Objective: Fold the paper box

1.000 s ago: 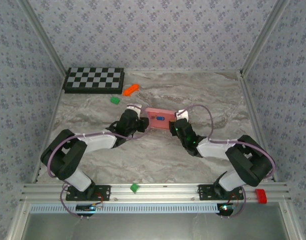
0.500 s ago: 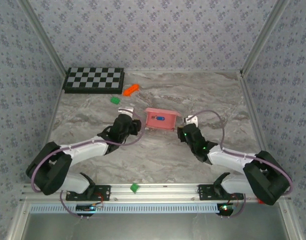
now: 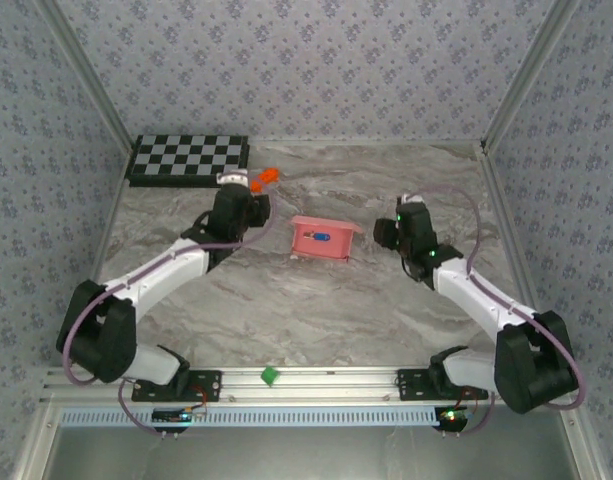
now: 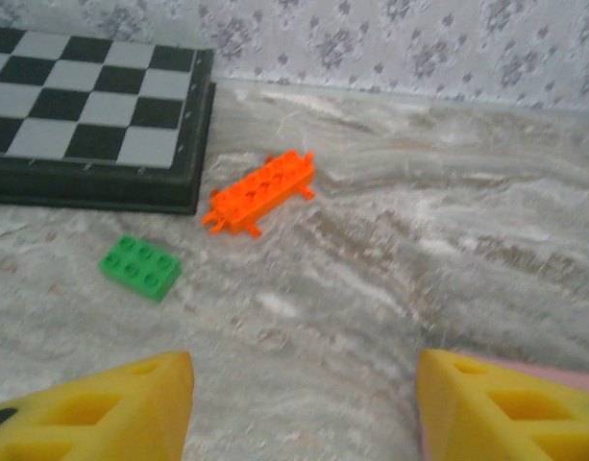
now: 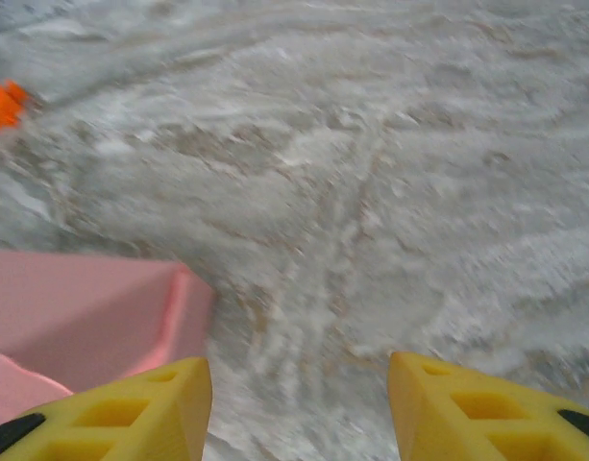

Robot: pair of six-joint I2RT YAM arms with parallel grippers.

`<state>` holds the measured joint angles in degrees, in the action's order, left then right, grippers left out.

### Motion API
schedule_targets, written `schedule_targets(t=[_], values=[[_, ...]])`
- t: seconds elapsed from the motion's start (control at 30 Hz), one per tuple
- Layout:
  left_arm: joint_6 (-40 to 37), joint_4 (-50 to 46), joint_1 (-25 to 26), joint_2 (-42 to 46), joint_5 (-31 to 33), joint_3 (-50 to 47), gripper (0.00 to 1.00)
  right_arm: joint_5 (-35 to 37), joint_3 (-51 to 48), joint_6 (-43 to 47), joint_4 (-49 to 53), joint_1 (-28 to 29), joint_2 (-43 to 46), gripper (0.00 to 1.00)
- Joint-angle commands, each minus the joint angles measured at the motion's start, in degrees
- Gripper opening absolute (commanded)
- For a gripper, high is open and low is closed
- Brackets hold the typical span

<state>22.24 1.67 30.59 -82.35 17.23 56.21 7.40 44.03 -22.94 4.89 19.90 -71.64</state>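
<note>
Since the paper box [image 3: 323,240] stands as a shallow tray on the counter [image 3: 386,300], folding looks finished. My left fingers [image 4: 131,408] and right fingers [image 5: 121,413] hang spread, grasping nothing.

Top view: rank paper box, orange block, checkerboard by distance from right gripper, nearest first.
1. paper box, just left of the right gripper.
2. orange block, farther left, toward the back.
3. checkerboard, back-left corner of the table.
</note>
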Motion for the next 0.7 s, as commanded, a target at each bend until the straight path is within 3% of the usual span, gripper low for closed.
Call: schedule_targets(t=[0.0,0.33,0.67], values=[[0.42,-7.92,-1.06,-4.45,-9.74,8.73,0.65,-9.37,7.40,0.84,7.45,-1.24,-3.76,0.53],[1.40,-19.70,-1.30,-17.95,-24.75,25.45,0.69,-21.38,16.80,-2.14,8.17,-1.23,-11.98,0.55],[2.27,-20.39,-1.28,-22.30,-30.19,25.74,0.65,-23.65,17.49,-1.63,10.39,-0.23,-17.45,0.54]])
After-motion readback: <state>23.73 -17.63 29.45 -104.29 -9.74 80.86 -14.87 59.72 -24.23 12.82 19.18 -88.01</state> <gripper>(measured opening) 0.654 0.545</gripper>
